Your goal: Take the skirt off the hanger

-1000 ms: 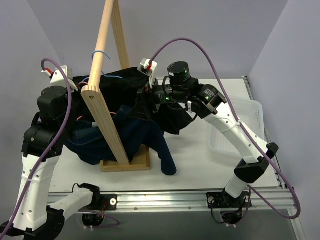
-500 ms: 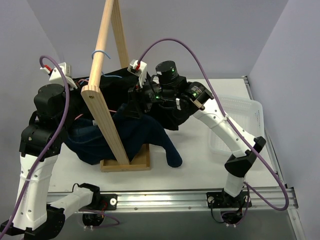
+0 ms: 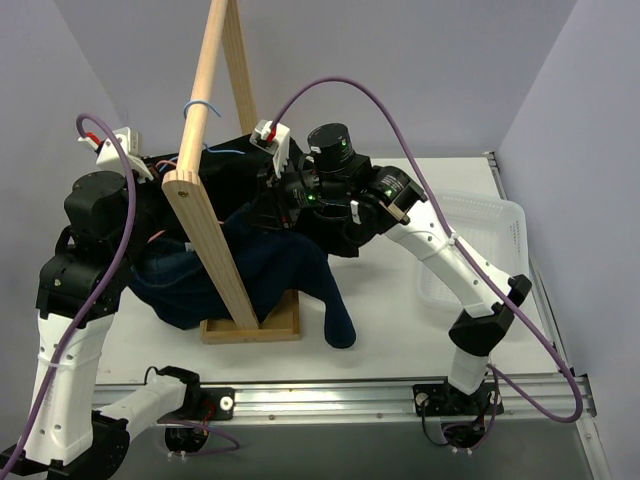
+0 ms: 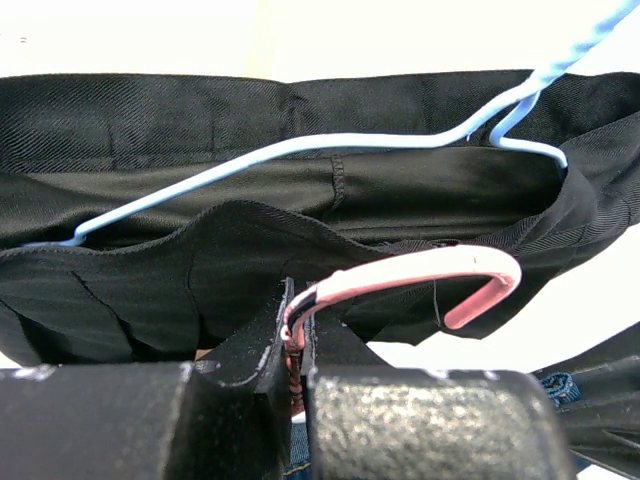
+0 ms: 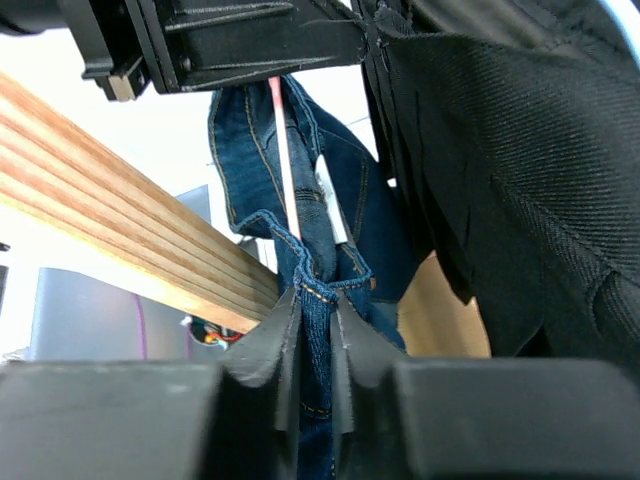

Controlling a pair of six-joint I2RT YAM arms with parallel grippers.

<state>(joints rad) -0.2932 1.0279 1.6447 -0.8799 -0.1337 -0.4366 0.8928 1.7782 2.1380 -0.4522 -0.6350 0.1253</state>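
Note:
A dark blue denim skirt point(image 3: 285, 272) hangs on a pink hanger point(image 4: 420, 268) and drapes down past the wooden rack. My left gripper point(image 4: 298, 322) is shut on the pink hanger just below its hook. My right gripper point(image 5: 317, 300) is shut on a stitched edge of the denim skirt point(image 5: 330, 215), right under the hanger's pink stem point(image 5: 284, 160). In the top view the right gripper point(image 3: 277, 203) sits beside the rack's post, pressed in among the cloth. The left fingers are hidden there by the rack's post.
A black garment point(image 4: 150, 200) hangs on a light blue wire hanger point(image 4: 300, 148) just behind the pink one. The slanted wooden rack point(image 3: 210, 225) stands on a base at the centre left. A white tray point(image 3: 480, 250) lies at the right.
My right gripper moved left toward the rack and shut on the denim skirt's edge. The left gripper kept its hold on the pink hanger.

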